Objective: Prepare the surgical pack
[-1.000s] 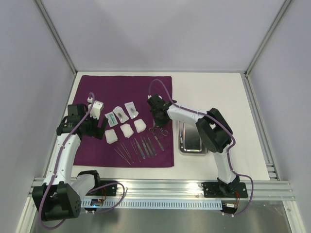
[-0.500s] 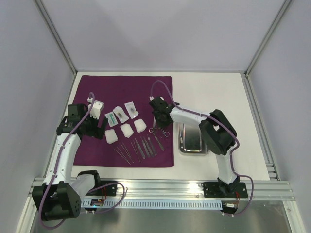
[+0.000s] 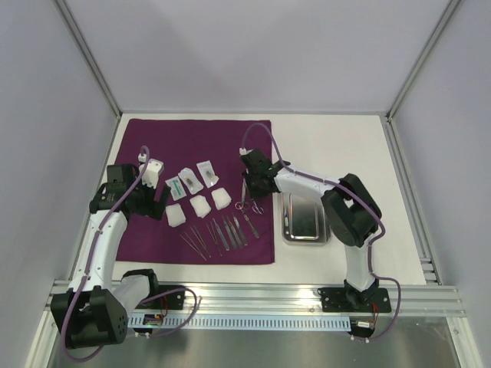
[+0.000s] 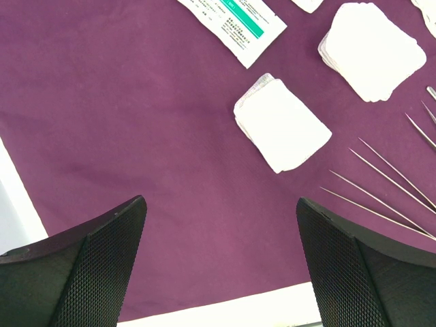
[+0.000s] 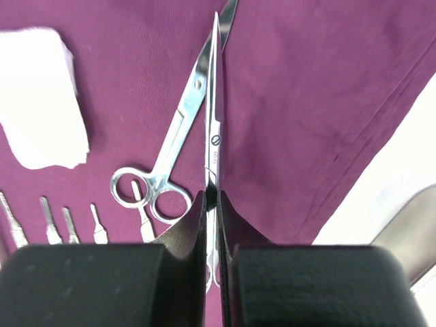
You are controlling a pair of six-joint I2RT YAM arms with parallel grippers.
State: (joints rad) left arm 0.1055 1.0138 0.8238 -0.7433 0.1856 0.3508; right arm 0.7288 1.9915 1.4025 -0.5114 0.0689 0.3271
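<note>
The deep-purple cloth [image 3: 196,142] covers the table's left half. On it lie clear packets [image 3: 192,179], white gauze squares [image 3: 199,205] and a row of thin tweezers [image 3: 215,234]. My right gripper [image 3: 253,182] is shut on a pair of steel scissors [image 5: 214,129], seen edge-on between the fingers [image 5: 213,201] above the cloth. A second pair of scissors [image 5: 174,146] lies flat on the cloth just left of it. The steel tray [image 3: 303,217] sits right of the cloth. My left gripper [image 4: 221,266] is open and empty over the cloth's left part, near a gauze square [image 4: 283,122].
The cloth's near edge and the white table [image 4: 204,313] show under the left gripper. The tray's corner [image 5: 415,225] is at the right of the right wrist view. Metal frame posts and grey walls surround the table.
My right gripper has shifted slightly to the right with the scissors held in it. The left arm has not moved.
</note>
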